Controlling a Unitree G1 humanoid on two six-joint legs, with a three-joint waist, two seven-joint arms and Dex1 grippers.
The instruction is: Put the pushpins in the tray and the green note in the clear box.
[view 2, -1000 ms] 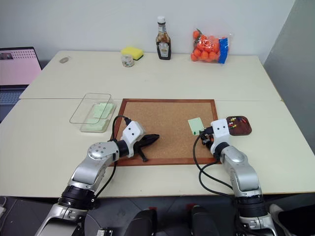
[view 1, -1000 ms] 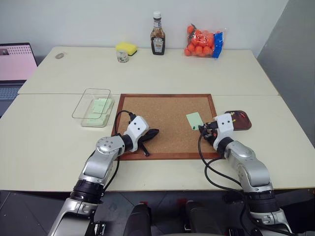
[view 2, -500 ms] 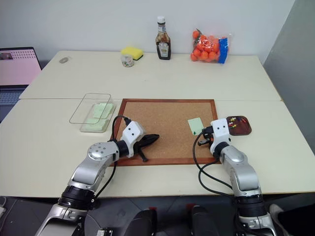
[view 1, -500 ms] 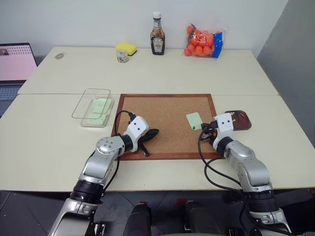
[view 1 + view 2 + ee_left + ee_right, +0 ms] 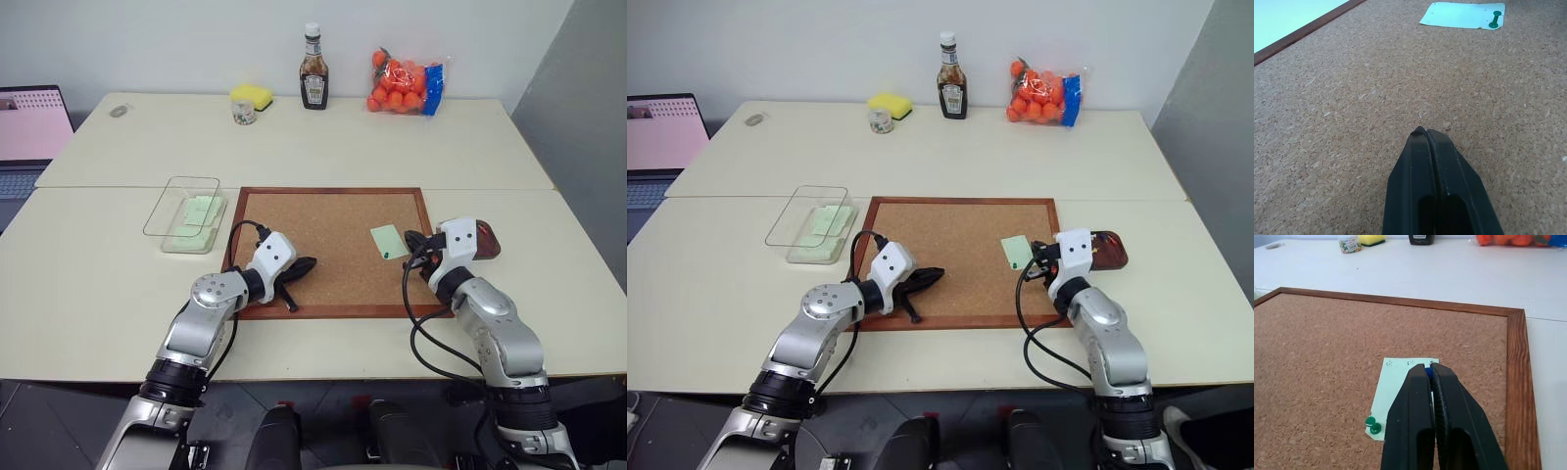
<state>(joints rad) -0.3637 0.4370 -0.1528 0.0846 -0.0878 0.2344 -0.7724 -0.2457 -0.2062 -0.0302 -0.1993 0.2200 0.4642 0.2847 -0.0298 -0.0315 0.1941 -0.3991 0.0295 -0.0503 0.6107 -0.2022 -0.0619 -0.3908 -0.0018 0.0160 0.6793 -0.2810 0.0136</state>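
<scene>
Fingers of the right gripper (image 5: 1429, 369) have lifted off the corkboard (image 5: 323, 245), pressed together on a blue pushpin (image 5: 1427, 371). Near the board's right edge the green note (image 5: 388, 241) lies with its long axis slanting toward the tray (image 5: 487, 238), one green pushpin (image 5: 1372, 425) holding its near corner. Left gripper (image 5: 1425, 134) rests shut on the cork.

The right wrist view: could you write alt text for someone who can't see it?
A black claw, shut on a blue pushpin, hangs over a green note on a corkboard. A green pushpin sticks in the note's corner.
</scene>
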